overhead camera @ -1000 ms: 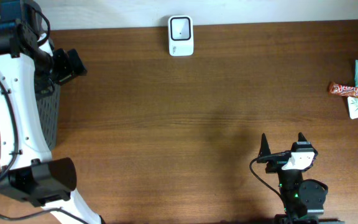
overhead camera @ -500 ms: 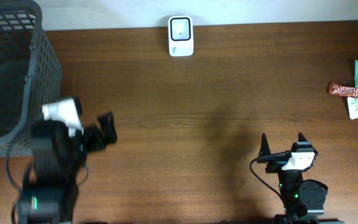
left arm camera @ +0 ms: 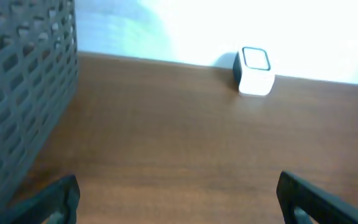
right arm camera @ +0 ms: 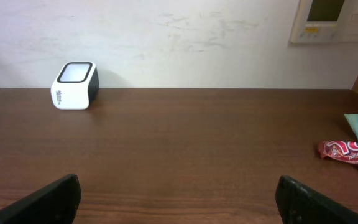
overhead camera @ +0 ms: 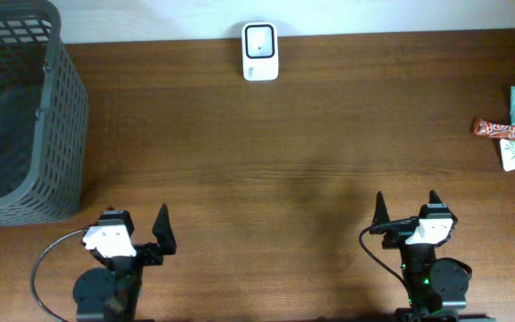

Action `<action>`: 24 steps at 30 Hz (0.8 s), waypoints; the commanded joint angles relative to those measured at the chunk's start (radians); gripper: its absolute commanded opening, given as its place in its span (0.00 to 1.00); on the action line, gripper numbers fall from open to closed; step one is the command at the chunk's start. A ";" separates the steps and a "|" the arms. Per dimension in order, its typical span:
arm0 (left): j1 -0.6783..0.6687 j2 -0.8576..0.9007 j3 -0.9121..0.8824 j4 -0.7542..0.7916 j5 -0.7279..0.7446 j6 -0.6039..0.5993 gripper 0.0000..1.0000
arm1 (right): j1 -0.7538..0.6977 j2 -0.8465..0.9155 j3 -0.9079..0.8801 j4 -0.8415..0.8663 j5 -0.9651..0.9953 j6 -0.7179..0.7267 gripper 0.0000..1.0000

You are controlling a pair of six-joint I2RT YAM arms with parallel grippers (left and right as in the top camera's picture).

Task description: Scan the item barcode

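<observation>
Back from the basket [overhead camera: 56, 116] at the far left corner, my left gripper [overhead camera: 136, 229] sits at the table's [overhead camera: 266, 170] front edge, wide and empty like my right gripper [overhead camera: 407, 207]. For the next scan, the red snack packet [overhead camera: 506, 131] waits at the right edge, well apart from the far-edge scanner [overhead camera: 260, 52].

Evenly lit and sharp overhead; left wrist view blurred, wall [left arm camera: 166, 25] perhaps overexposed.
</observation>
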 commanded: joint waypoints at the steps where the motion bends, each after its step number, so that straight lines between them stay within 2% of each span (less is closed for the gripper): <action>1: 0.002 -0.044 -0.103 0.153 0.049 0.101 0.99 | -0.004 -0.007 -0.009 -0.001 0.008 0.007 0.99; 9: 0.002 -0.136 -0.285 0.447 0.049 0.100 0.99 | -0.004 -0.007 -0.009 -0.001 0.008 0.007 0.99; 14: 0.002 -0.135 -0.285 0.465 0.029 0.101 0.99 | -0.004 -0.007 -0.009 -0.001 0.009 0.007 0.99; 19: 0.002 -0.135 -0.285 0.291 -0.037 0.104 0.99 | -0.004 -0.007 -0.009 -0.001 0.008 0.007 0.99; 21: 0.002 -0.135 -0.285 0.293 -0.052 0.105 0.99 | -0.004 -0.007 -0.009 -0.001 0.008 0.007 0.99; 24: 0.002 -0.135 -0.285 0.292 -0.047 0.211 0.99 | -0.004 -0.007 -0.009 -0.001 0.008 0.007 0.99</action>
